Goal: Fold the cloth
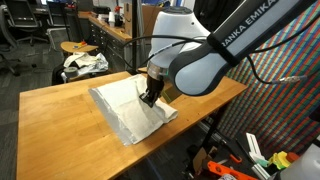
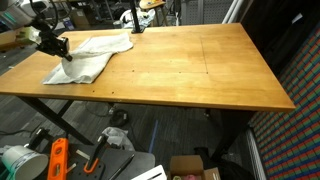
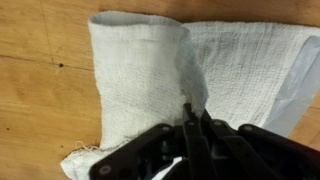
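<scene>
A white woven cloth (image 1: 125,105) lies on the wooden table (image 1: 60,120) near one edge; it also shows in an exterior view (image 2: 90,58) and fills the wrist view (image 3: 140,80). My gripper (image 1: 149,97) is low over the cloth's middle, also seen in an exterior view (image 2: 60,47). In the wrist view the jaws (image 3: 193,115) are shut on a raised ridge of the cloth, pinching a fold that stands up from the flat part. Part of the cloth lies doubled over itself.
The table (image 2: 190,70) is a long wooden top with bare surface beyond the cloth. A stool with crumpled white material (image 1: 83,62) stands behind it. Tools and boxes (image 2: 60,155) lie below the table edge.
</scene>
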